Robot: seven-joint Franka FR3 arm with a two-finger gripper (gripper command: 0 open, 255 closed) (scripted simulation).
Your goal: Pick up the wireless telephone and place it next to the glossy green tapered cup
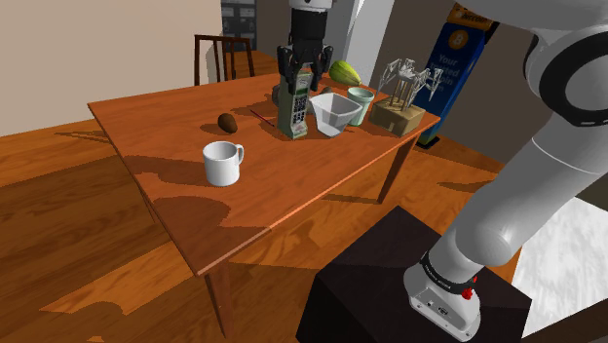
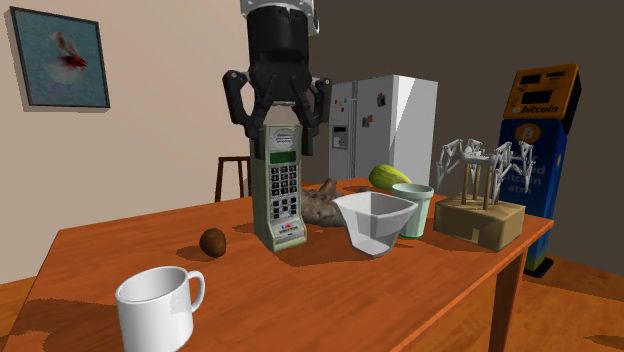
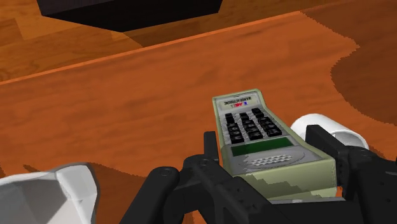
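Wood flooring and a plain beige wall frame the brown bench (image 1: 244, 209), where the glossy green cup (image 2: 412, 205) stands towards the far edge. A white bowl (image 2: 372, 220) sits just beside the cup, and the wireless telephone (image 2: 282, 190) stands upright on the far side of that bowl from the cup. The pincer (image 2: 282, 145) is clamped on the telephone's upper end, one black finger on each long side. Whether the handset's base rests on the bench or hangs just above it, I cannot tell.

The grasp looks made, so the step in hand is the lift and carry. The next move calls for raising the handset clear of the bowl's rim, then bringing it to bare wood near the cup. That room looks tight: a wooden block (image 2: 485, 220) carrying white frames stands on the cup's other side.

From its stand the arm reaches across the bench, and the wrist points straight down over the telephone.
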